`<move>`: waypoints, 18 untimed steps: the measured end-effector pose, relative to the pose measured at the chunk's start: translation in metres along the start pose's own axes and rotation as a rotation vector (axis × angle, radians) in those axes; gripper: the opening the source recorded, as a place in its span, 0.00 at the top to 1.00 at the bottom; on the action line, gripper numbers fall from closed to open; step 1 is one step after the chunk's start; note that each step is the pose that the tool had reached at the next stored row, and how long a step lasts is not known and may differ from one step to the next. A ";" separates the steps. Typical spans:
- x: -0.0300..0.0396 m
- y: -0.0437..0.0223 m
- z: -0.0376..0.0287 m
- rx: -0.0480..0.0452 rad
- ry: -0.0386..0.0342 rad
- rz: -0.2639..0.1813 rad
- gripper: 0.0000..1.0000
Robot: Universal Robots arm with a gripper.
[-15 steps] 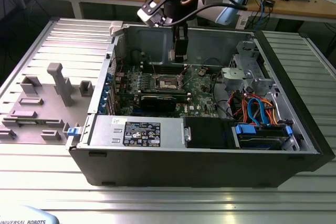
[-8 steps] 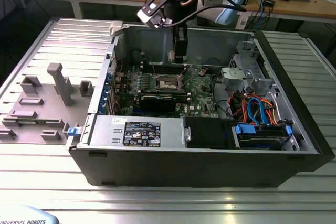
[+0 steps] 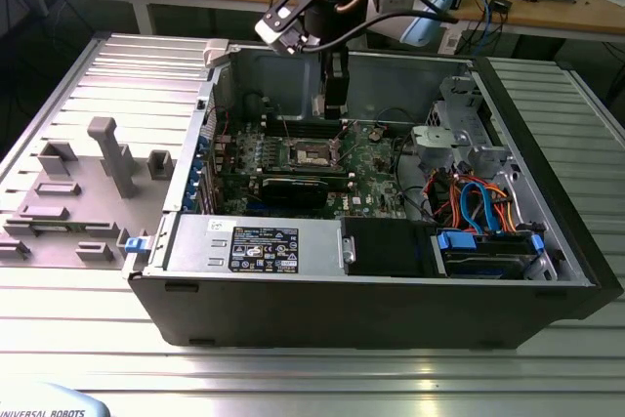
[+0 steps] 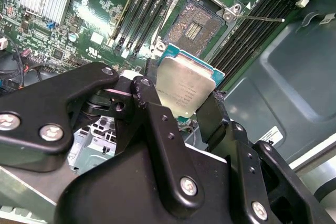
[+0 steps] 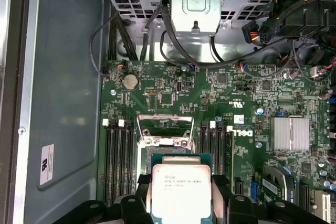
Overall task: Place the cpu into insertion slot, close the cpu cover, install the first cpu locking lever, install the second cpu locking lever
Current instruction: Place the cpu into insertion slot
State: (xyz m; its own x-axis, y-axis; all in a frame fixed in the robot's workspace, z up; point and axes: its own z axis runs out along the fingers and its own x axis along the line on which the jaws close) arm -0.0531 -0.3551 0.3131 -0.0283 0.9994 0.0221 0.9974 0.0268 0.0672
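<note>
- A ribbed metal table (image 3: 78, 310) carries the open computer case (image 3: 371, 305).
- My pincer (image 4: 181, 95) is clamped on the cpu (image 4: 184, 85), hovering just above the bare insertion slot (image 4: 195, 22).
- Step one is in hand; seating it calls for square alignment, I judge.

My fingers (image 4: 212, 121), clamped on the cpu (image 4: 184, 90), hang over the insertion slot (image 4: 197, 22); its pin field lies uncovered below, memory slots (image 4: 144, 9) crowding it on both sides.
</note>
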 end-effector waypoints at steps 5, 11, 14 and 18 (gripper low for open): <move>0.0000 -0.0002 0.0015 0.0000 0.0001 0.000 0.46; 0.0000 -0.0004 0.0028 0.0000 0.0000 0.000 0.46; -0.0001 -0.0004 0.0029 0.0000 0.0000 0.000 0.46; -0.0001 -0.0006 0.0037 -0.0002 0.0003 0.000 0.46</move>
State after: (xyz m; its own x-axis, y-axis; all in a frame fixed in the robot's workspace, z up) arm -0.0535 -0.3551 0.3093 -0.0283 0.9993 0.0223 0.9974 0.0268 0.0674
